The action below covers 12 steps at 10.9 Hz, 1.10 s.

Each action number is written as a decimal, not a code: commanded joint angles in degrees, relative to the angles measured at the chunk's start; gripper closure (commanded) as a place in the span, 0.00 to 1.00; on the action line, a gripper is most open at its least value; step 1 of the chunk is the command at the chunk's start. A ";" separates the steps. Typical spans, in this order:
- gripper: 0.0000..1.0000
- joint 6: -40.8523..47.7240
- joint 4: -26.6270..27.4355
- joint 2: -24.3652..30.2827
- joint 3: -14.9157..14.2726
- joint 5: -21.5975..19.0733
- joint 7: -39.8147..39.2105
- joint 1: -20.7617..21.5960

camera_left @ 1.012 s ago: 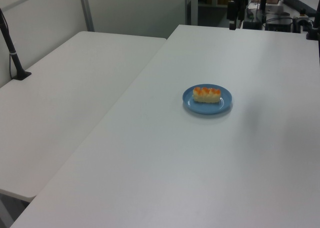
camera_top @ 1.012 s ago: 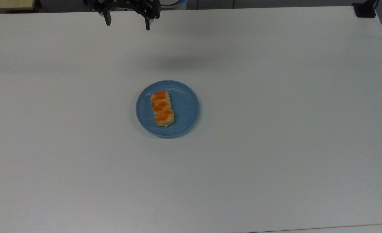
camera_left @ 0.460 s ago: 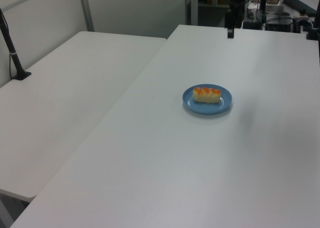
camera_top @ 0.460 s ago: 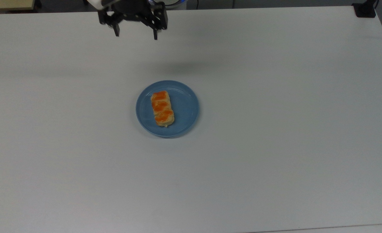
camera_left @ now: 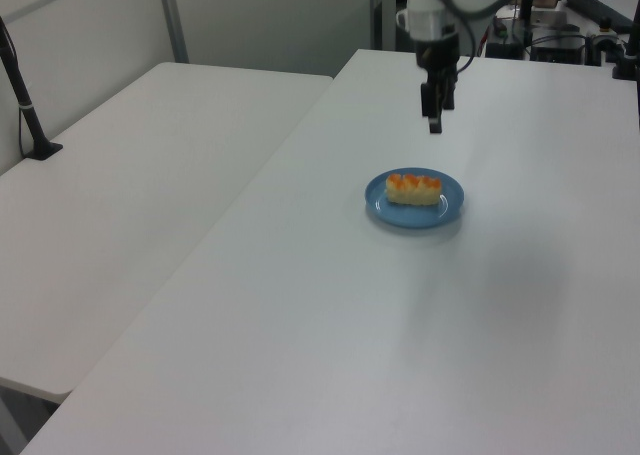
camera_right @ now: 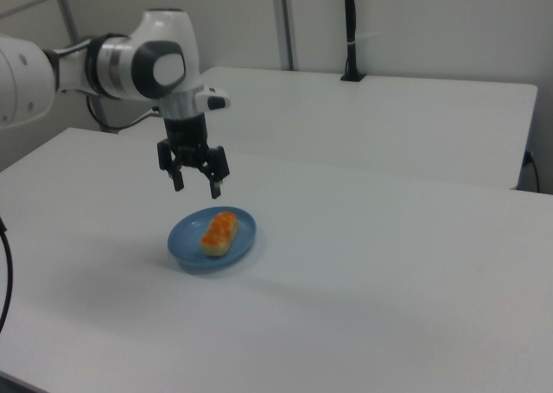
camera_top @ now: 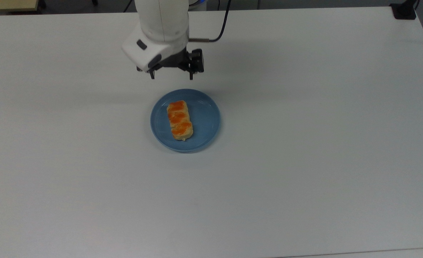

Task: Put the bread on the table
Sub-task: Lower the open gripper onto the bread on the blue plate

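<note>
The bread (camera_top: 179,120), a pale-tan loaf with orange patches, lies on a round blue plate (camera_top: 204,122) in the middle of the white table (camera_top: 304,143). It also shows as bread (camera_left: 413,187) on the plate (camera_left: 447,207) and as bread (camera_right: 219,231) on the plate (camera_right: 186,246). My gripper (camera_top: 171,76) hangs open and empty in the air, just beyond the plate's far edge in the top view. It points down at gripper (camera_right: 198,186), above the plate, and is seen edge-on at gripper (camera_left: 434,125).
A second white table (camera_left: 130,195) adjoins on the left view's left, with a black post (camera_left: 25,100) clamped to it. A black clamp (camera_top: 404,10) sits at the table's far right corner in the top view. Equipment clutters the area behind the arm (camera_left: 560,35).
The arm has swung out from the table's far edge toward the plate and come lower, fingers still apart. The bread and plate have not moved.
</note>
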<state>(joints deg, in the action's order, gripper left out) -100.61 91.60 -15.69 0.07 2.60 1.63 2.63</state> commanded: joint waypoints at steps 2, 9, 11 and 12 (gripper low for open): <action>0.00 -10.20 3.24 -6.26 -0.42 1.00 -0.05 0.36; 0.35 -19.36 2.97 -12.43 -0.42 2.41 0.22 2.03; 0.71 -19.28 2.80 -12.17 -0.34 2.41 1.97 2.47; 0.72 -18.84 2.54 -11.91 -0.42 2.41 1.80 2.47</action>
<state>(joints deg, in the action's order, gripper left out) -118.81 94.17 -28.36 0.07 4.29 1.96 4.28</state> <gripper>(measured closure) 0.352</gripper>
